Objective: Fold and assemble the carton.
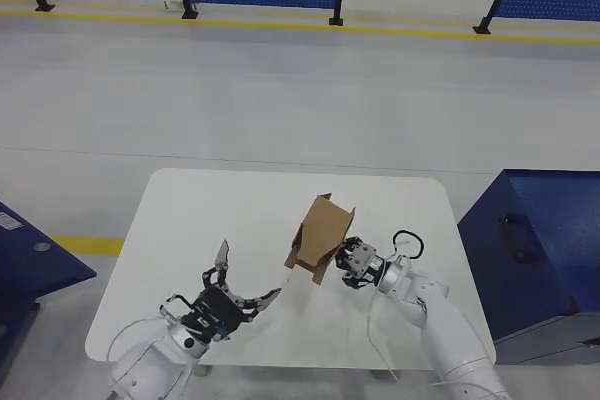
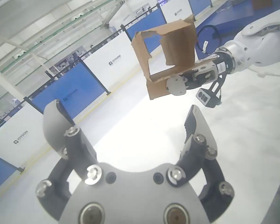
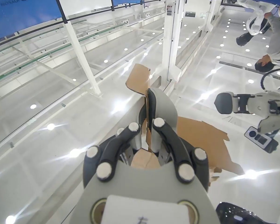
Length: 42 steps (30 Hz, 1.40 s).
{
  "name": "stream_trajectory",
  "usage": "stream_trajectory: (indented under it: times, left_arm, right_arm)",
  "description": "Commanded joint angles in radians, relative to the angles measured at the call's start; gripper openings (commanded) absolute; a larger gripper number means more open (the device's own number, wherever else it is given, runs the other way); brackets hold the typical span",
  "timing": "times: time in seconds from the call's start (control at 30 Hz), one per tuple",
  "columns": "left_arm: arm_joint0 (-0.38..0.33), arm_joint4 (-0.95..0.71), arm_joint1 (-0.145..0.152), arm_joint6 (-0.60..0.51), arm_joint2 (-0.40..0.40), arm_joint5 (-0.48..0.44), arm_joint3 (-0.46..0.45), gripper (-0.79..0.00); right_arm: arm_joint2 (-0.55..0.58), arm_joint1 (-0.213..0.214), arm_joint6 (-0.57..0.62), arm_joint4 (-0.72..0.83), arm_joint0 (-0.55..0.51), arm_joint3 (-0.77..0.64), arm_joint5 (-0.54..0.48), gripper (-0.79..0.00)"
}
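Note:
A brown cardboard carton (image 1: 320,235), partly opened into a tube with loose flaps, is held above the middle of the white table (image 1: 410,195). My right gripper (image 1: 347,257) is shut on one of its panels at the near right side; the right wrist view has the fingers (image 3: 164,108) clamped over a cardboard edge (image 3: 140,80). In the left wrist view the carton (image 2: 177,45) hangs ahead with the right gripper (image 2: 177,86) pinching its lower wall. My left gripper (image 1: 242,285) stands open near the table's front left, apart from the carton, its fingers (image 2: 198,127) spread with nothing between them.
A blue bin (image 1: 545,255) stands right of the table and another blue container (image 1: 20,265) left of it. Blue and white barrier panels (image 2: 67,89) line the floor beyond. The table's back and left parts are bare.

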Motion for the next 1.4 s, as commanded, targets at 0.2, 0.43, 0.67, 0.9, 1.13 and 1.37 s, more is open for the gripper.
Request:
stream_trajectory:
  times: [0.2,0.43,0.67,0.9,1.13,1.37]
  left_arm:
    - [-0.006,0.078,-0.019,0.066,0.057,0.133,-0.021,0.0]
    - [-0.036,0.182,-0.031,0.008,0.081,0.179,-0.008,0.0]
    - [-0.054,0.216,-0.045,-0.01,0.111,0.209,0.012,0.0]
    - [-0.066,0.23,-0.054,-0.083,0.104,0.205,0.023,0.0]
    - [-0.07,0.151,-0.066,-0.115,0.102,0.174,0.022,-0.062]
    - [-0.066,0.071,-0.072,-0.115,0.089,0.129,0.014,-0.785]
  right_arm:
    - [-0.024,-0.006,0.004,-0.046,-0.003,-0.011,-0.034,-0.785]
    - [-0.032,-0.009,0.017,-0.068,-0.011,-0.018,-0.033,-0.785]
    - [-0.034,-0.01,0.022,-0.085,-0.02,-0.028,-0.035,-0.785]
    - [-0.032,-0.011,0.031,-0.102,-0.034,-0.047,-0.044,-0.785]
    - [-0.025,-0.011,0.033,-0.109,-0.046,-0.069,-0.051,-0.785]
    - [-0.022,-0.011,0.04,-0.125,-0.061,-0.089,-0.068,-0.785]
